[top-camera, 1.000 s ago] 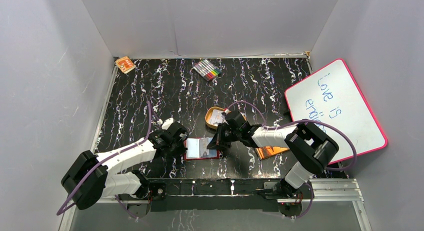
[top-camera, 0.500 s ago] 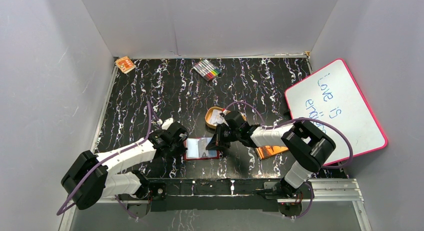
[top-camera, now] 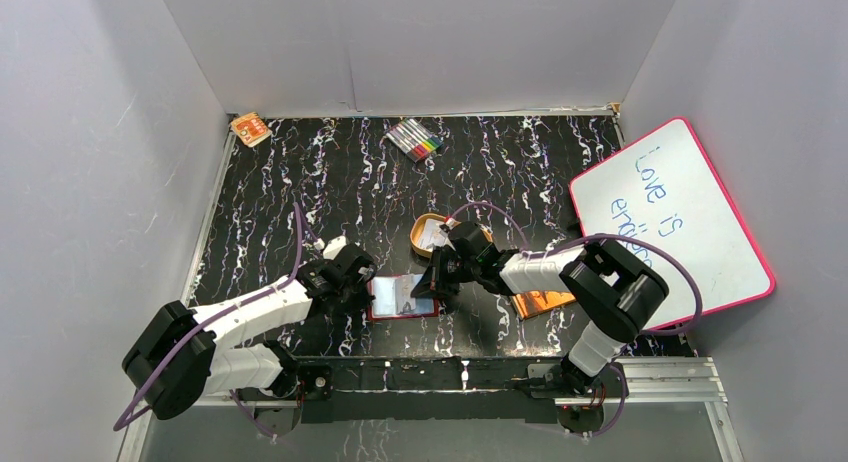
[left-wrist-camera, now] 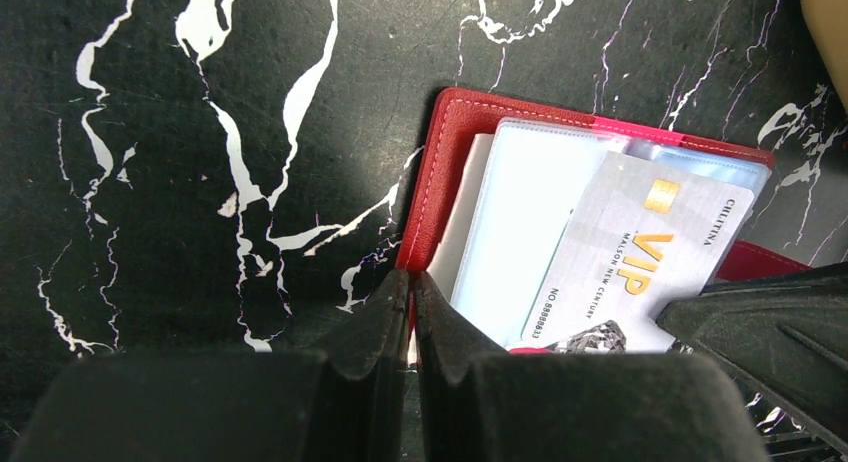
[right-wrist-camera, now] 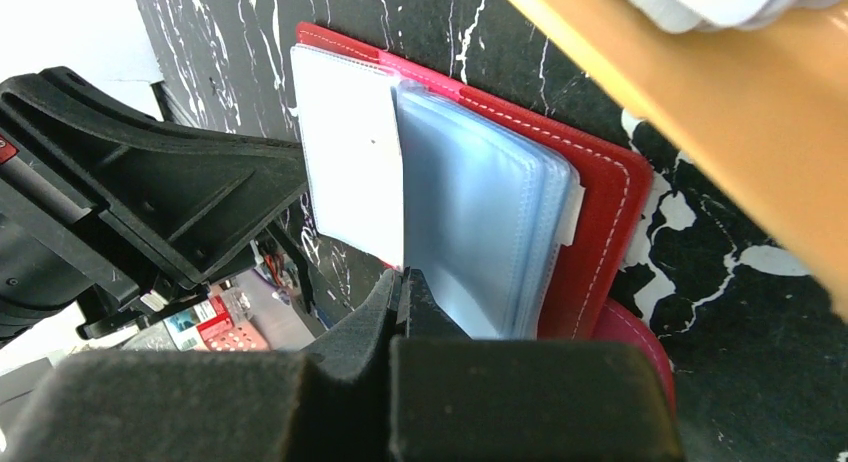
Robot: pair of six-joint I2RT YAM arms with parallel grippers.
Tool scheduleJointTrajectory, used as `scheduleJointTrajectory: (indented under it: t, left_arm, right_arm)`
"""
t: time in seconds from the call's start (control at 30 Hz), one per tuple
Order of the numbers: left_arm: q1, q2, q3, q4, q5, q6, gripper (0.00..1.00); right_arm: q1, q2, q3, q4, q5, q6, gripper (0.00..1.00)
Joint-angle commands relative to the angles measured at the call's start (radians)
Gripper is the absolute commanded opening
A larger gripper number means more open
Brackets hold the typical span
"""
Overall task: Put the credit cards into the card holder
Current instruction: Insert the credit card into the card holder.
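The red card holder [top-camera: 403, 297] lies open on the black marbled table, its pale-blue sleeves [right-wrist-camera: 470, 232] showing. My left gripper [left-wrist-camera: 412, 282] is shut on the holder's red left edge [left-wrist-camera: 450, 162]. A pale grey VIP credit card [left-wrist-camera: 640, 257] rests slanted over the sleeves. My right gripper [right-wrist-camera: 403, 277] is shut on that card's lower corner, and its white back [right-wrist-camera: 350, 172] shows in the right wrist view. In the top view the left gripper [top-camera: 364, 287] and right gripper [top-camera: 434, 286] flank the holder. More credit cards [top-camera: 434, 236] lie in the orange tray [top-camera: 420, 225].
An orange-brown book [top-camera: 541, 303] lies right of the holder under the right arm. A pink-framed whiteboard [top-camera: 670, 222] leans at the right edge. A marker set [top-camera: 415, 139] and a small orange box [top-camera: 250, 129] sit by the back wall.
My right gripper has edged slightly left with the card over the holder. The left gripper has stayed clamped on the red edge.
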Motion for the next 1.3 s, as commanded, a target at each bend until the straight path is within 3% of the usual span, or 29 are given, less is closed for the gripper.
scheduleJointTrajectory:
  t: [0.0, 0.5, 1.27]
  left_arm:
    - [0.006, -0.013, -0.030, -0.040, 0.000, 0.000, 0.05]
    - [0.005, -0.010, -0.031, -0.044, -0.005, -0.005, 0.04]
    - [0.005, 0.012, -0.041, -0.018, 0.017, -0.009, 0.02]
  right_arm:
    - [-0.003, 0.018, 0.002, 0.018, 0.040, -0.013, 0.00]
    - [-0.005, 0.019, 0.009, -0.113, 0.112, -0.105, 0.00]
    - [0.012, 0.077, 0.053, -0.085, 0.065, -0.097, 0.00]
